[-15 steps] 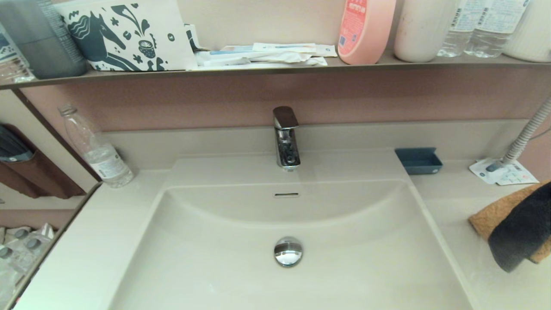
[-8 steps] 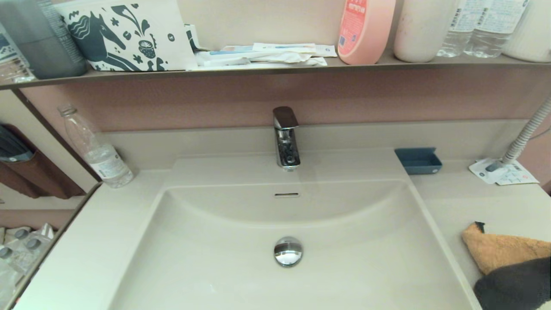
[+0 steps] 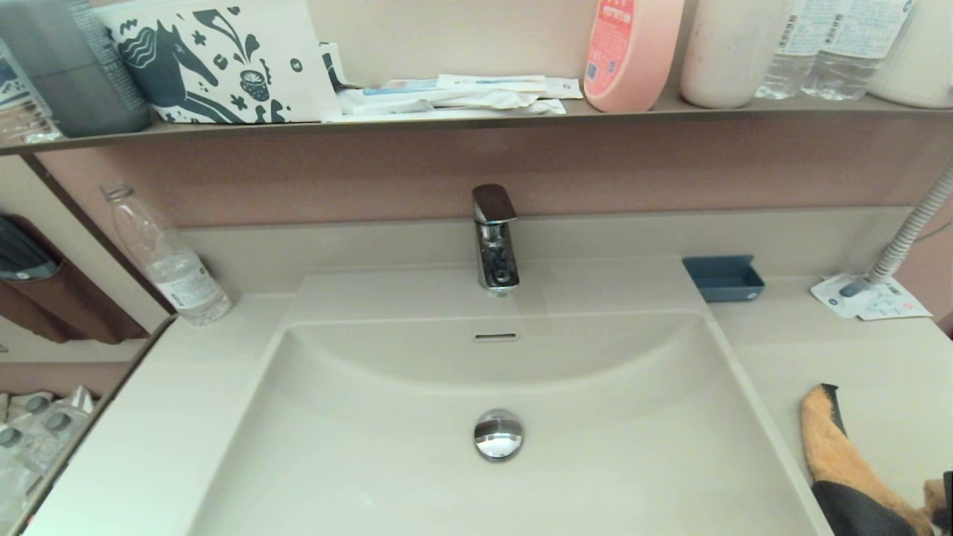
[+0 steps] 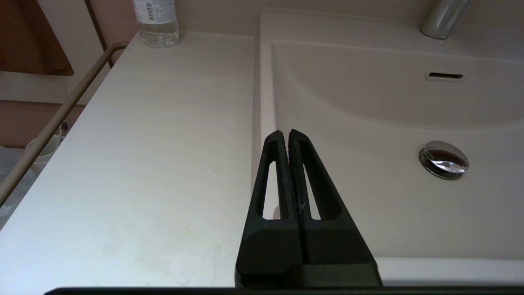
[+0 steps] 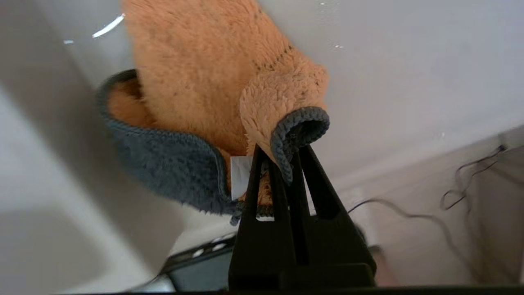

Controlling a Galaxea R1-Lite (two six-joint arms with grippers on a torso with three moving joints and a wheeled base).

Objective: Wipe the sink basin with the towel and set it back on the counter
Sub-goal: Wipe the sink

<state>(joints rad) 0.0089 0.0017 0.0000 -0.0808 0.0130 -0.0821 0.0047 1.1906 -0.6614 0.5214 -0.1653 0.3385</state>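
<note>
Where my right claw point(image 5: 282, 157) sits, low over the right side of the counter point(image 3: 856, 357) near its front edge, its jaws are clamped on a rolled grey-hemmed corner of the towel point(image 5: 196, 82).

- Towel, held: orange pile up, dark grey backing folded under. It trails away from the claw toward the back of the counter. In the head view its long axis point(image 3: 837, 454) runs roughly front to back, just beside the right rim of the sink basin point(image 3: 417, 476), and appears to rest on the counter.
- Basin: lies to the left of the towel, across one raised rim; the drain plug point(image 3: 498, 434) is well apart, mid-basin.
- Left claw point(image 4: 285, 135): closed, empty, parked over the basin's left rim, so my right is by far the nearer.
- Room: bare counter behind the towel; blue tray point(image 3: 724, 278) and corrugated hose point(image 3: 904, 238) stand further back, the front edge close by.
- Judgement: the wipe needs a lift and a leftward carry over the rim.
</note>
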